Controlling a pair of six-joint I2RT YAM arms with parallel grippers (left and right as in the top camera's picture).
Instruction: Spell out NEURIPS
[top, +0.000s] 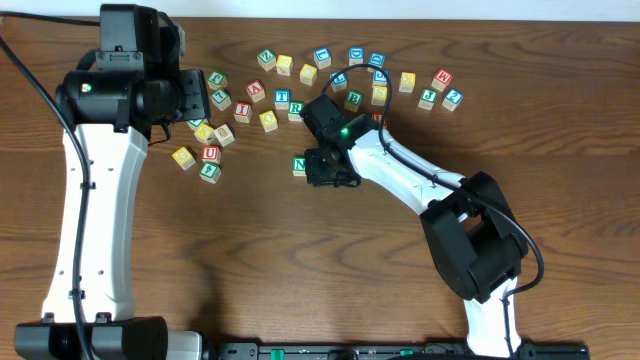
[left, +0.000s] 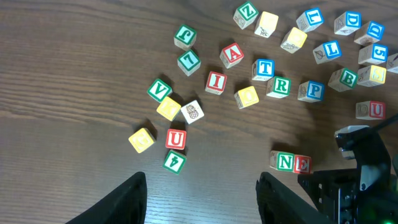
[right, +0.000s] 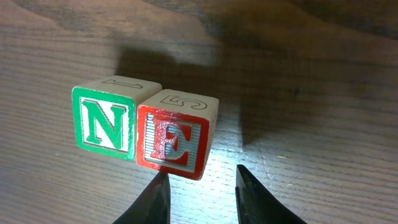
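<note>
Two touching cubes, N (right: 104, 124) and E (right: 174, 140), at right wrist; overhead, only N (top: 299, 165).

The green N cube (right: 104, 123) and red E cube (right: 177, 140) stand touching side by side; the U cube (left: 176, 139), I cube (left: 216, 82), R cube (left: 278, 86) and P cube (left: 311, 91) lie scattered.

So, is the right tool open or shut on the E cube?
Open. The right tool shows fingers apart and empty, E cube just beyond them.
</note>
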